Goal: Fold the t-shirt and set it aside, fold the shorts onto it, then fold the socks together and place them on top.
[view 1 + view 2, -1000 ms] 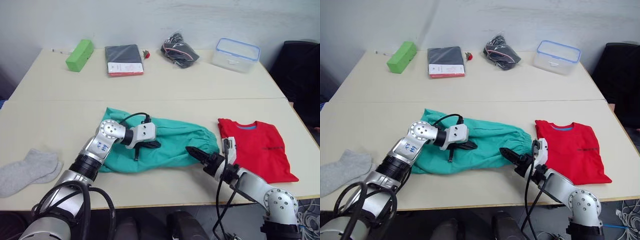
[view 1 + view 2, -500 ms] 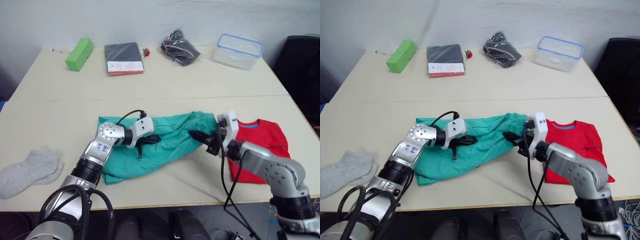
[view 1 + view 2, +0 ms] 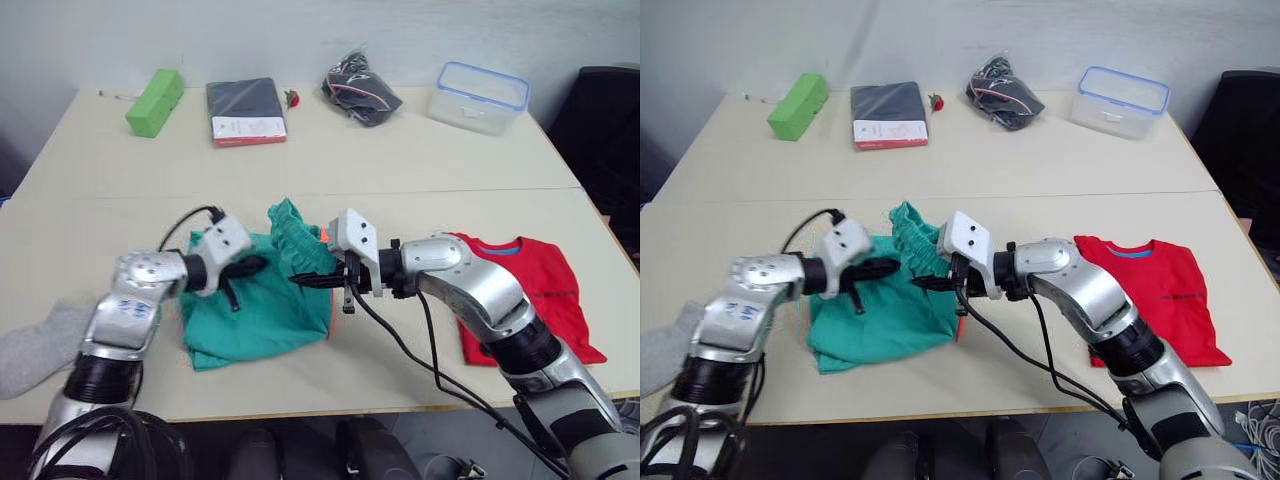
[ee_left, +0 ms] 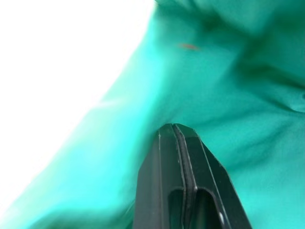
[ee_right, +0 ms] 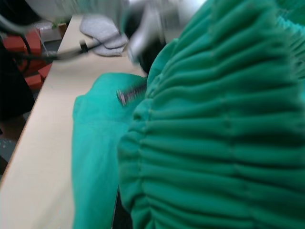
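You've got the shorts bunched mid-bench, doubled over. Left gripper jaws are shut and empty over the cloth at their left part; right gripper pinches the gathered waistband, lifted. T-shirt lies flat at the right. Socks sit at the near left edge.

Only the right claw pinches the shorts, left claw and right claw close together. The t-shirt lies flat on the worktop.
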Robot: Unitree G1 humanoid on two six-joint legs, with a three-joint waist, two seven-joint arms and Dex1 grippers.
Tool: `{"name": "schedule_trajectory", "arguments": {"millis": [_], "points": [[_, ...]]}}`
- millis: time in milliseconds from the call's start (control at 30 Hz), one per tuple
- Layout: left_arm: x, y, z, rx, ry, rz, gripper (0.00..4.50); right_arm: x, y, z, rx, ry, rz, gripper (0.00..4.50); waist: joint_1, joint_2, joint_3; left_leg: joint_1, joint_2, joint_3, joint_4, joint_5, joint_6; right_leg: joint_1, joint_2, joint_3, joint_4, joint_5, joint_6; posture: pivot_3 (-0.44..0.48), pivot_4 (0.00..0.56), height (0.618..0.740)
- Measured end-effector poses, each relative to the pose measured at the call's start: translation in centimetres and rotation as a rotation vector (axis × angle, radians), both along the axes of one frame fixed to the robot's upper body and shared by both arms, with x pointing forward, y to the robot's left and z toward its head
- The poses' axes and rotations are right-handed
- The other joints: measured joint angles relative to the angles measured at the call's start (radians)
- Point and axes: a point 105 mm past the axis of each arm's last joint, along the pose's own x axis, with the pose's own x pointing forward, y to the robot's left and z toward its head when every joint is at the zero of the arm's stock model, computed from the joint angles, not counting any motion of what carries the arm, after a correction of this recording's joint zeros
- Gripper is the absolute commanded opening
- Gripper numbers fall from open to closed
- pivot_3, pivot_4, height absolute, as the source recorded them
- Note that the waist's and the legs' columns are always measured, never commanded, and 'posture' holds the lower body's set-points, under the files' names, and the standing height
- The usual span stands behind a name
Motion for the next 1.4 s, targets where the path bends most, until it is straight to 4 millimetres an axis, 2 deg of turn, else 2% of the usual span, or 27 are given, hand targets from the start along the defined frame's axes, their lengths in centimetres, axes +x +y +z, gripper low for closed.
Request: {"name": "schedule_trajectory", "arguments": {"millis": [67,167,200,267,400,567,700,767,867,933,1000,1100,1233,1300,1333,1400], "points": [[-1.1,1.7,0.3,-0.023,-0.003,0.09,0.0,0.3,0.7,-0.4,-0.028,-0.04,0.041,0.02,-0.006,0.0,0.0,0.0,0.0,0.0,0.0,0.0,0.0,0.0,0.0,0.0,0.0,0.0,0.0,0.0,0.15,0.74],[-2.5,3.3,-1.1,-0.032,0.048,0.178,0.0,0.4,1.9,-1.2,-0.075,-0.093,0.117,0.02,-0.012,0.0,0.0,0.0,0.0,0.0,0.0,0.0,0.0,0.0,0.0,-0.001,0.0,0.0,0.0,0.0,0.15,0.74],[-2.9,3.7,-1.7,-0.031,0.067,0.203,0.0,0.3,2.4,-1.4,-0.086,-0.097,0.14,0.55,-0.013,0.0,0.0,0.0,0.0,0.0,0.001,0.0,0.0,0.0,0.0,-0.001,0.001,0.0,0.0,0.0,0.15,0.74],[-3.3,4.3,-2.2,-0.031,0.08,0.237,0.0,0.1,3.4,-1.6,-0.078,-0.08,0.18,1.09,-0.013,-0.001,0.0,0.0,0.0,-0.001,0.001,0.001,0.0,0.0,0.0,-0.001,0.001,0.0,0.0,0.0,0.15,0.74],[-3.3,5.7,-1.4,-0.029,0.04,0.296,0.0,-1.5,5.3,-1.2,-0.044,-0.042,0.3,2.55,-0.013,-0.001,0.001,0.001,0.0,-0.001,0.001,0.001,-0.001,0.0,0.0,-0.002,0.003,0.0,0.0,0.0,0.15,0.74],[-3.0,7.3,-0.5,0.003,0.026,0.32,0.0,-3.7,5.0,0.6,0.031,0.091,0.444,4.28,-0.013,-0.001,0.001,0.001,0.0,-0.002,0.0,0.001,-0.001,0.0,-0.001,-0.002,0.003,0.0,0.0,0.0,0.15,0.74],[-2.5,7.6,1.2,0.0,-0.002,0.278,0.0,-3.2,2.4,1.9,0.029,0.099,0.431,4.28,-0.007,-0.002,0.001,0.0,-0.002,-0.003,0.0,0.001,-0.001,0.001,-0.003,-0.004,0.002,0.0,-0.001,0.0,0.15,0.74],[-2.1,6.4,3.3,-0.05,-0.044,0.211,0.0,-2.7,1.0,2.0,0.009,0.082,0.405,4.28,-0.005,-0.003,0.001,0.0,-0.002,-0.003,0.0,0.001,0.0,0.001,-0.003,-0.005,0.001,0.0,-0.001,0.0,0.15,0.74],[-2.6,2.3,7.1,-0.141,-0.083,-0.013,0.0,-1.8,-0.4,2.1,0.011,0.055,0.331,4.28,-0.006,-0.004,0.001,-0.001,-0.003,-0.004,0.0,0.001,0.0,0.002,-0.003,-0.006,0.001,0.0,-0.001,0.0,0.15,0.74],[-3.8,-0.5,7.8,-0.105,-0.071,-0.169,0.0,-1.1,-0.7,2.2,0.023,0.039,0.267,3.91,-0.014,-0.003,0.001,-0.001,-0.003,-0.003,-0.002,0.0,0.0,0.002,-0.003,-0.005,0.001,0.0,0.0,0.0,0.15,0.74],[-4.8,-2.7,6.0,-0.034,0.021,-0.301,0.0,0.0,-1.0,2.0,0.03,0.019,0.17,3.41,-0.023,-0.002,0.001,0.0,-0.003,-0.002,-0.003,0.001,0.0,0.001,-0.002,-0.004,0.002,0.0,-0.001,0.0,0.15,0.74],[-5.0,-3.8,2.6,0.06,0.132,-0.374,0.0,1.2,-1.4,0.9,0.024,0.007,0.076,2.34,-0.031,-0.002,0.002,0.0,-0.002,-0.002,-0.002,0.002,-0.002,0.0,0.0,-0.003,0.0,0.0,-0.001,0.0,0.15,0.74],[-4.1,-3.2,-0.3,0.181,0.17,-0.351,0.0,1.7,-1.3,-0.3,-0.009,-0.052,0.045,0.89,-0.038,-0.001,0.002,0.001,-0.001,-0.001,0.0,0.003,-0.003,0.0,0.001,-0.001,0.002,0.0,-0.001,0.0,0.15,0.74],[-3.5,-2.2,-2.3,0.25,0.187,-0.299,0.0,2.0,-1.1,-0.8,-0.026,-0.091,0.043,0.21,-0.038,-0.001,0.002,0.002,-0.001,0.0,0.0,0.004,-0.002,0.0,0.001,0.0,0.003,0.0,-0.001,0.0,0.15,0.74],[-3.3,-1.4,-3.3,0.28,0.204,-0.265,0.0,2.1,-0.9,-1.1,-0.031,-0.103,0.048,0.03,-0.04,-0.001,0.002,0.002,-0.001,0.0,0.0,0.004,-0.002,0.0,0.001,0.0,0.004,0.0,-0.001,0.0,0.15,0.74],[-3.5,0.1,-4.7,0.324,0.234,-0.209,0.0,2.1,-0.4,-1.5,-0.032,-0.114,0.066,0.03,-0.04,-0.001,0.002,0.002,-0.001,0.0,0.0,0.004,-0.003,-0.001,0.001,0.0,0.005,0.0,-0.001,0.0,0.15,0.74]]}}
